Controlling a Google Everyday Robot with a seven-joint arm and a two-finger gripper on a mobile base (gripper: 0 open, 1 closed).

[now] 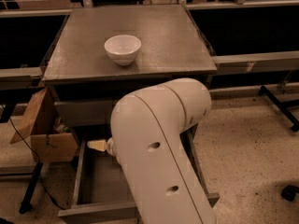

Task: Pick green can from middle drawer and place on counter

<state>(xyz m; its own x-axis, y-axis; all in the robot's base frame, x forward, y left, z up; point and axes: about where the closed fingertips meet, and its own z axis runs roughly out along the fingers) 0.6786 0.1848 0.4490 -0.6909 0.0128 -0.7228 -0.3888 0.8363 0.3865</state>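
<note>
From where I stand, the gripper (97, 145) shows only as a pale, yellowish tip poking out sideways from behind the robot's thick cream arm (159, 157). It hangs inside the pulled-out middle drawer (99, 186), near the drawer's back end and above its flat grey floor. Whether it is spread, pressed together or pinching anything I cannot tell, because the arm covers most of it.

The green can I cannot make out. The arm hides the whole stretch of the drawer to the right of the gripper, and the bare strip of floor below and in front of the gripper holds nothing I can see.

Just above the gripper is a closed grey drawer front (81, 112). Higher up and farther back lies the counter (163, 36), a dull grey square top. A white bowl (122, 49) stands upright on it, above and a little to the right of the gripper, well apart from it.

To the gripper's left, outside the drawer wall, an open cardboard box (46, 141) sits against the cabinet. A thin dark cable (28, 149) trails in front of the box.
</note>
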